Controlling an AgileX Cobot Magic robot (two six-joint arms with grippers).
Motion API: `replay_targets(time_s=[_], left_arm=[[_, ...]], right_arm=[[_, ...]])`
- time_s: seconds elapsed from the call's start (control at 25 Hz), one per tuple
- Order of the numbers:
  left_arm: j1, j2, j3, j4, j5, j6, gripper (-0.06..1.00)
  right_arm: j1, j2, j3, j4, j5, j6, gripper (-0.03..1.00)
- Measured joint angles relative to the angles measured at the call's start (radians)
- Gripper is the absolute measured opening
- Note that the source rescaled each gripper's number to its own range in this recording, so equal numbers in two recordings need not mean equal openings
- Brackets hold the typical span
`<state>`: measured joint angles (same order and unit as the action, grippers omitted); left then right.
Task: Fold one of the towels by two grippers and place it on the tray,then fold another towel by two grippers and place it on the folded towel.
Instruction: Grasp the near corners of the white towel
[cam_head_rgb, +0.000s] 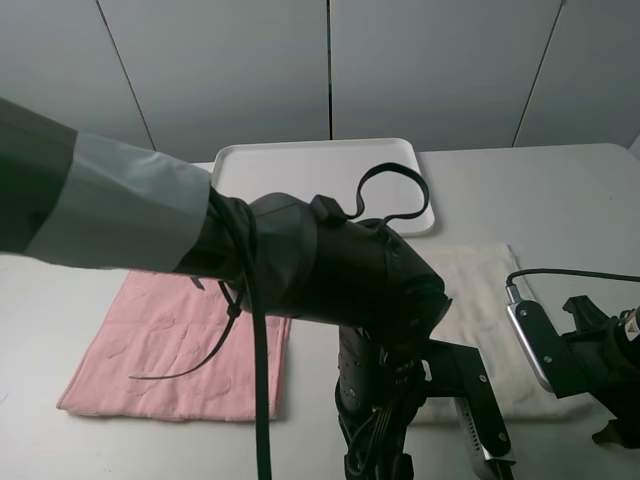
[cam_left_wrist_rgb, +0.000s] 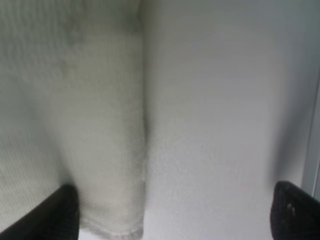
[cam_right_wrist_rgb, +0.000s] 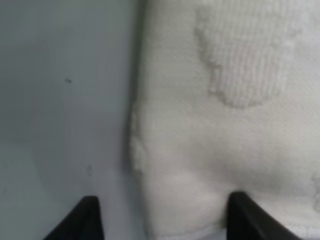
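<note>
Lying flat on the white table (cam_head_rgb: 540, 190), the cream off-white terry cloth towel (cam_head_rgb: 480, 290) sits just in front of the flat white rectangular plastic tray (cam_head_rgb: 300, 160), beside the pale pink terry cloth towel (cam_head_rgb: 170, 350). The black-clawed left gripper (cam_left_wrist_rgb: 172, 215) is spread wide, straddling one near corner of the cream towel. The right gripper (cam_right_wrist_rgb: 165, 220) has its fingers apart around the other near corner, with nothing clamped.

- Pale grey wall panels (cam_head_rgb: 230, 70) stand behind, split by thin dark seams.
- A matte white bench (cam_head_rgb: 560, 200) lies under soft, even light.
</note>
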<state>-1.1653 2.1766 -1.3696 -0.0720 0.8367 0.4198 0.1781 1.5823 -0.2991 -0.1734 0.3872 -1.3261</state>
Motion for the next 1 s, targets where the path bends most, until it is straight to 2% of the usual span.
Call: replay_targets(time_s=[0.24, 0.44, 0.68, 0.84, 0.92, 1.0], left_arm=[[0.000, 0.000, 0.000, 0.002, 0.000, 0.000, 0.99], [0.000, 0.000, 0.000, 0.006, 0.002, 0.000, 0.99], [0.000, 0.000, 0.000, 0.015, -0.003, -0.009, 0.99], [0.000, 0.002, 0.000, 0.072, -0.016, -0.074, 0.98], [0.000, 0.002, 0.000, 0.090, -0.017, -0.091, 0.95], [0.000, 0.004, 0.000, 0.100, -0.022, -0.100, 0.87]], right_arm=[[0.002, -0.001, 0.000, -0.002, -0.022, 0.009, 0.23], [0.002, -0.001, 0.000, -0.010, -0.046, 0.011, 0.03], [0.002, -0.001, 0.002, -0.018, -0.049, 0.013, 0.01], [0.002, -0.001, 0.002, -0.018, -0.049, 0.018, 0.01], [0.002, -0.001, 0.002, -0.018, -0.049, 0.018, 0.01], [0.002, -0.001, 0.002, -0.018, -0.049, 0.018, 0.01]])
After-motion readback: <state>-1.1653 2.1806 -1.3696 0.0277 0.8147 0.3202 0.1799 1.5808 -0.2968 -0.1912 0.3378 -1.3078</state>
